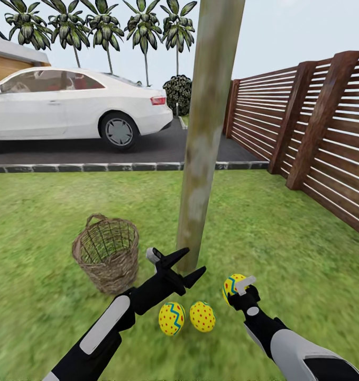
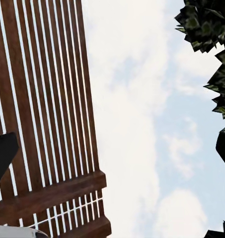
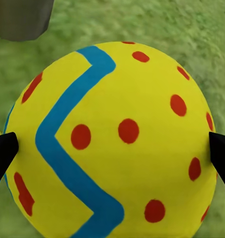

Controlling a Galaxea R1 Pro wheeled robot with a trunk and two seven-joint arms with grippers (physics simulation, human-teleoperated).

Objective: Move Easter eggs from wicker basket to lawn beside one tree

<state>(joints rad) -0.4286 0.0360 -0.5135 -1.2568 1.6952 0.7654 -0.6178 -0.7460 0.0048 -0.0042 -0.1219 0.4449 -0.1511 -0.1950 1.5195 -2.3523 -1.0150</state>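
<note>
Two yellow Easter eggs [image 1: 172, 318] [image 1: 202, 316] lie side by side on the lawn [image 1: 52, 211], just in front of the tree's pale trunk [image 1: 205, 159]. My right gripper [image 1: 239, 289] is shut on the third egg [image 1: 231, 286], low over the grass to the right of the trunk's foot. In the right wrist view that egg [image 3: 112, 144] sits between the two dark fingertips [image 3: 3, 151], with the trunk's base [image 3: 20, 17] close behind. My left gripper [image 1: 195, 260] stands open and holds nothing beside the trunk, above the lying eggs. The wicker basket [image 1: 106, 254] stands upright left of the tree and looks empty.
A brown slatted fence [image 1: 316, 137] runs along the right side. Beyond a grey stone kerb [image 1: 94, 167], a white car [image 1: 68, 106] is parked on dark asphalt. The left wrist view looks up at fence slats [image 2: 42, 124], sky and dark foliage [image 2: 211, 29].
</note>
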